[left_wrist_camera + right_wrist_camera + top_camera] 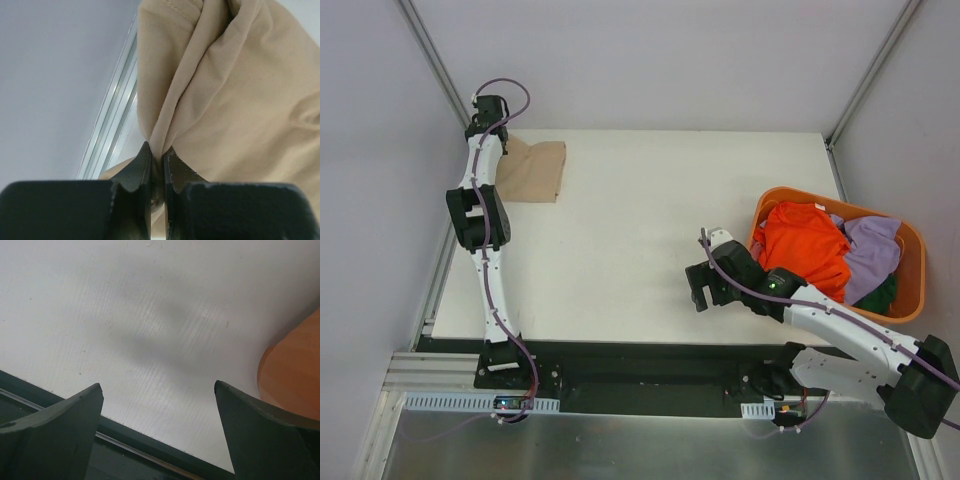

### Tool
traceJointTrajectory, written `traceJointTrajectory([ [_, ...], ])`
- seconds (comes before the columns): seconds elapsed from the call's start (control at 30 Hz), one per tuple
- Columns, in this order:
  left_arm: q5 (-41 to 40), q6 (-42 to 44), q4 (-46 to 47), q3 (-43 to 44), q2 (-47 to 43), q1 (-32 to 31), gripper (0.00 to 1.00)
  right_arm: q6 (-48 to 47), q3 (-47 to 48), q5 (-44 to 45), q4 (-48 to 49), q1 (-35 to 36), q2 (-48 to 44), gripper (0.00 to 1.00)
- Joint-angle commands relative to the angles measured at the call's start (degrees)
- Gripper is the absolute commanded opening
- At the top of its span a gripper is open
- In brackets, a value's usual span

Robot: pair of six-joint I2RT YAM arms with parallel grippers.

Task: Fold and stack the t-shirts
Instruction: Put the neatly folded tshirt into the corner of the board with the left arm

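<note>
Robot lab cell, white panels point(650, 60), aluminium rails point(435, 45)

- The left arm point(485, 250) stretches far forward along the left side, almost straight, with its wrist at the far end.
- The left gripper point(157, 152) has its jaws pinched together on a fold of the tan t-shirt point(240, 100).
- The right arm point(840, 320) lies low and bent, reaching leftward from its base.
- The right gripper point(157, 385) points downward, jaws spread wide.

Colour rundown: the tan t-shirt point(532, 170) is plain beige, no print. The basket point(918, 270) is bright orange, holding an orange t-shirt point(807, 250), a lavender t-shirt point(872, 252) and a dark green t-shirt point(882, 295), all 3 plain. The table point(650, 230) is off-white, and the left gripper point(157, 162) and right gripper point(159, 390) are matte black.
</note>
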Motion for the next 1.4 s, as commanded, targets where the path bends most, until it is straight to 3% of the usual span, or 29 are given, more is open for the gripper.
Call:
traceJointTrajectory([
  [0.0, 1.27, 0.27, -0.48, 3.24, -0.07, 0.08, 0.00, 2.27, 1.19, -0.29, -0.25, -0.24, -0.39, 0.96],
  [0.07, 0.92, -0.34, -0.48, 2.80, -0.06, 0.08, 0.00, 2.79, 1.10, 0.15, -0.25, -0.15, -0.74, 0.96],
  [0.1, -0.39, -0.78, -0.57, 2.71, -0.24, 0.08, 0.05, 3.06, 1.10, 0.33, -0.25, -0.15, -0.91, 0.96],
  [0.23, -4.79, -2.97, -0.57, 1.66, -1.90, 0.08, 0.34, 3.76, 1.01, 1.20, -0.16, -0.15, -1.62, 0.96],
  [0.27, -4.45, -3.50, -0.57, 0.96, -3.04, 0.08, 0.46, 3.76, 1.10, 1.64, -0.42, -0.15, -1.71, 0.96],
  [0.3, -4.01, -3.51, -0.48, 0.43, -4.71, -0.09, 0.64, 3.67, 1.36, 2.00, -0.69, -0.24, -1.88, 0.96],
  [0.43, -1.90, -6.23, -0.48, -0.63, -11.38, -0.53, 0.99, 3.15, 2.85, 2.44, -1.22, -0.33, -2.32, 0.96],
  [0.57, -2.33, -7.28, -0.57, -4.13, -21.22, -3.07, 0.99, 1.92, 4.96, 3.58, -1.65, -0.41, -2.59, 0.96],
  [0.7, 0.99, -14.12, -0.92, -15.89, -37.11, -7.29, 0.99, 3.40, 7.51, 3.58, -1.57, -0.59, -2.58, 0.96],
  [0.87, 20.84, -30.91, 0.83, -43.55, -62.06, -11.58, 0.99, 5.25, 5.85, 4.98, 0.98, -0.77, -6.53, 0.96],
  [0.93, 18.52, -36.44, 2.93, -59.62, -72.34, -17.03, 0.99, 5.78, 4.97, 5.69, 1.07, -0.86, -8.29, 0.96],
  [1.1, 17.71, -45.76, 4.97, -87.42, -92.32, -32.06, 0.99, 7.62, 0.49, 0.35, 6.16, -0.94, -12.51, 0.96],
  [1.2, 19.98, -49.82, 4.88, -98.25, -101.72, -35.50, 0.99, 9.46, -3.20, -1.34, 8.71, -0.94, -13.92, 0.96],
  [1.37, 19.12, -50.62, 2.42, -106.18, -109.30, -35.69, 0.99, 13.07, -8.82, -2.74, 11.96, -0.86, -13.92, 0.96],
])
